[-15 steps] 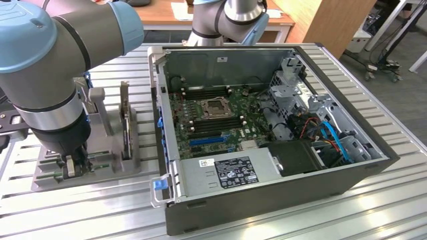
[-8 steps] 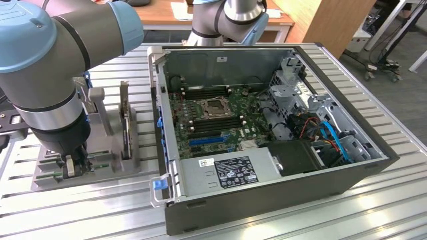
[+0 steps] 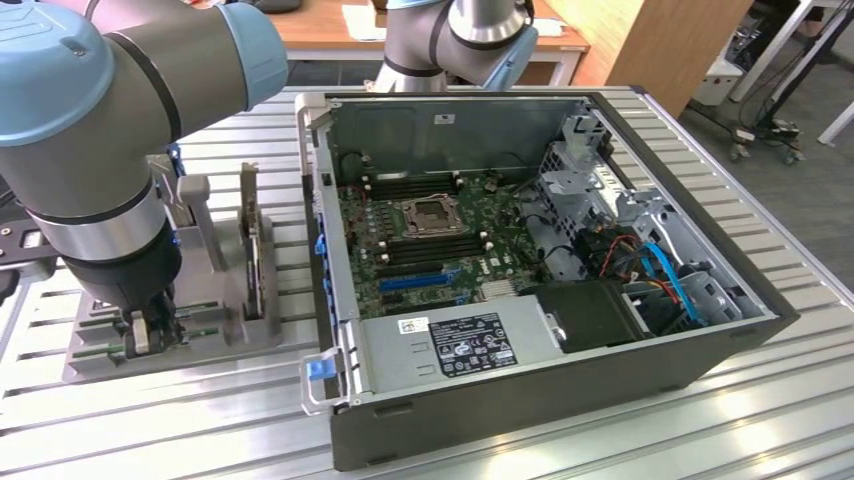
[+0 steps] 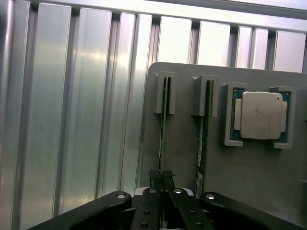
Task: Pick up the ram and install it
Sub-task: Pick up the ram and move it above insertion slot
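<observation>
The arm (image 3: 94, 200) reaches straight down, its pincer (image 4: 161, 175) pinched nearly closed.

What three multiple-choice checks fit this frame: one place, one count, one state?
1. Where is the hand? A inside the computer case; B at the grey holder; C high above the table.
2. Ram sticks in the holder? A one; B four; C two.
3. Hand's fingers? A closed on the ram; B wide open; C closed on nothing.
Key: B, the hand is low at the holder; C, the ram and a second stick stand in slots; A, the fingers pinch the ram.
</observation>
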Controlling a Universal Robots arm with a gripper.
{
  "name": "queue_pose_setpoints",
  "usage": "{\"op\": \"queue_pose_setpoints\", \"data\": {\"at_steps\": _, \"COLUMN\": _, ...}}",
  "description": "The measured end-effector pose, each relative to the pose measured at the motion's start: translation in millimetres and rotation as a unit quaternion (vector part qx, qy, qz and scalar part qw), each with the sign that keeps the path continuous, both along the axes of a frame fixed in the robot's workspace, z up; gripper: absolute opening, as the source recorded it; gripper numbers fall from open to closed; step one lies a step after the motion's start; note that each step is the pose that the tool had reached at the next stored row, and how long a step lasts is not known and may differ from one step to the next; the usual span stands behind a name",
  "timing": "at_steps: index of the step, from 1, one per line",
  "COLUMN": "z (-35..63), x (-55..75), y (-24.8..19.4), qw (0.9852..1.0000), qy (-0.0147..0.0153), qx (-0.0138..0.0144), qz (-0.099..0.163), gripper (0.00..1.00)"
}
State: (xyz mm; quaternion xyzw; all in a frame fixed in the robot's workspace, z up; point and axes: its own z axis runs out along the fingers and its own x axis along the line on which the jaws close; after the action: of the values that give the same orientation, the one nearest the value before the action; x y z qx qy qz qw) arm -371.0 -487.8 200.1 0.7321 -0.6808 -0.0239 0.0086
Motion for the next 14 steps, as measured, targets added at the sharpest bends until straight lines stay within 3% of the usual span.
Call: {"op": "queue_pose_setpoints", "data": {"at_steps": 14, "z": -0.3, "x": 0.0, "y": 0.0, "qw": 0.9999, "qy": 0.0000, "qx": 0.0000, "qz": -0.013, "gripper": 0.12}}
